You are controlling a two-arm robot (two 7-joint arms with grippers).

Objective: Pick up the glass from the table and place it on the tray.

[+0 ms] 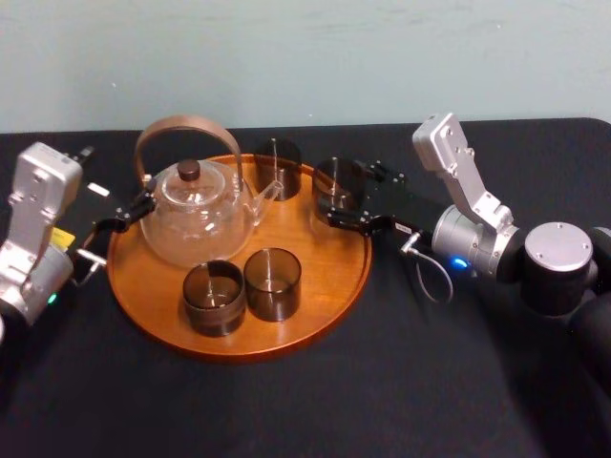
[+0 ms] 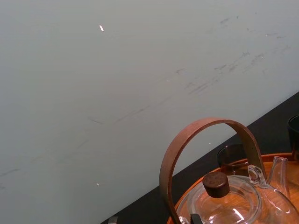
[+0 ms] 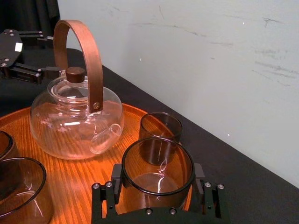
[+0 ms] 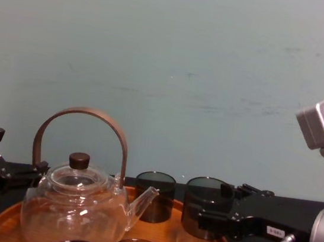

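- As our right gripper (image 3: 157, 176) clasps a glass (image 3: 140, 186) at the tray (image 3: 79, 172) rim, its wrist view shows both fingers (image 3: 117, 179)
- Head view: left gripper (image 1: 122, 216) spread beside teapot (image 1: 196, 224)

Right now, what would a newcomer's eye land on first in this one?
The glass teapot with its tall wooden hoop handle, on the left half of the round wooden tray. Next, the right hand at the tray's far right, closed around a smoky glass just inside the rim; three more glasses stand on the tray. The left hand sits off the tray's left edge, beside the teapot.
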